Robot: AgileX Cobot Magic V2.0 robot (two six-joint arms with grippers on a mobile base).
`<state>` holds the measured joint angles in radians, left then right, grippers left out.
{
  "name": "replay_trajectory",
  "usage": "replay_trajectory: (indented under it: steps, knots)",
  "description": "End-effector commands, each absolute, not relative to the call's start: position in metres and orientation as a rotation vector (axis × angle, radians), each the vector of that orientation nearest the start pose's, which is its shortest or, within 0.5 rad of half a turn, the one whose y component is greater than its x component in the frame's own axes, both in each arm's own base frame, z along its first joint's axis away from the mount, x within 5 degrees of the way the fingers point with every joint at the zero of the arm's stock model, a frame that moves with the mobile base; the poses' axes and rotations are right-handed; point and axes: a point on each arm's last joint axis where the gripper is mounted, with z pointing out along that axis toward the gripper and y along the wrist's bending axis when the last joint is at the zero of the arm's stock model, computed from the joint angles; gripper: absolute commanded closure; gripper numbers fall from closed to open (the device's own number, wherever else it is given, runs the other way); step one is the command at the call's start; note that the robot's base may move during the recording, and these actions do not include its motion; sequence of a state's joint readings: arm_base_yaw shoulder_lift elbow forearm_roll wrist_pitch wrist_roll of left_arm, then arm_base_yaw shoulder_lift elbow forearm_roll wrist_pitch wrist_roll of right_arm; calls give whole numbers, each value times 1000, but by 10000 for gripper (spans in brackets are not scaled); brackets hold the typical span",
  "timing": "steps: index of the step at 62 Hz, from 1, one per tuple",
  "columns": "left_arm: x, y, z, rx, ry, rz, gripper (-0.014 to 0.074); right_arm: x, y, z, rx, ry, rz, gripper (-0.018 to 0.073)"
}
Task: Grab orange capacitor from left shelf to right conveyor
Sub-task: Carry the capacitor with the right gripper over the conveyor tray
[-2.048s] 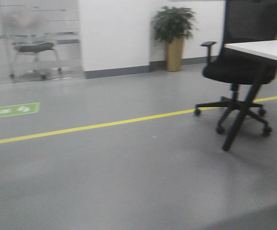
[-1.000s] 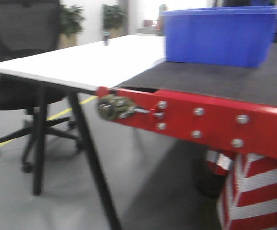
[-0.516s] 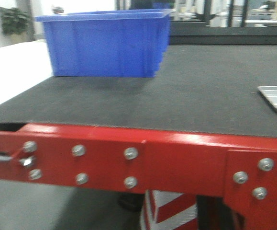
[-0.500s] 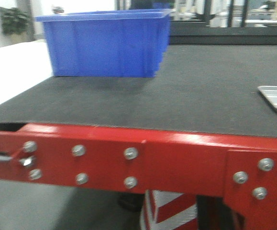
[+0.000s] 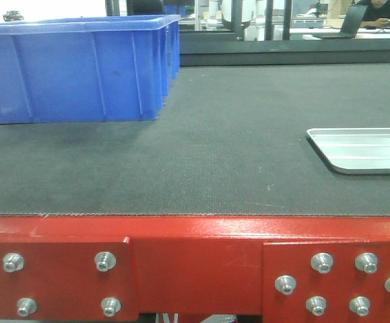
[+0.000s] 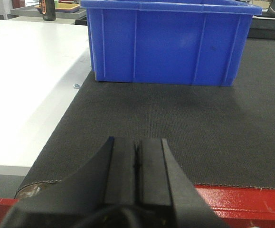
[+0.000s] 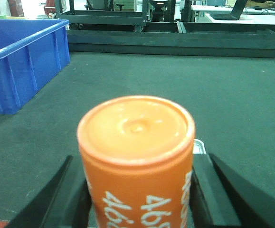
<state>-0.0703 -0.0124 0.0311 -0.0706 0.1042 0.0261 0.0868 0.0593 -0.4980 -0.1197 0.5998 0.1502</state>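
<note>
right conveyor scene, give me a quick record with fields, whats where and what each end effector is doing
orange capacitor: clamped in the right end effector, "46" print showing
capacitor base: hidden, cannot tell if it touches the belt
left end effector: shut, empty, at the belt's near edge
right conveyor: dark textured belt, red bolted front
blue bin: on belt, far left
silver tray: on belt, right side
white table: adjoins belt on the left

Factory-style workshop: red-framed conveyor belt point(image 5: 215, 168), blue bin point(image 5: 73, 67), white desk point(image 6: 28, 85).
</note>
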Motion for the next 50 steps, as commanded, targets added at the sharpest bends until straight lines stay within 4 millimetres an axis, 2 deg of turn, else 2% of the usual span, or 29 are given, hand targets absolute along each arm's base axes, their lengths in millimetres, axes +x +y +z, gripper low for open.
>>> replay_trajectory:
  steps: [1,50]
  knots:
    - [55,-4,204,18,1510,-99,723,17,-4,333,9,1538,47,437]
    - [55,-4,204,18,1510,-99,723,17,-4,334,8,1531,48,437]
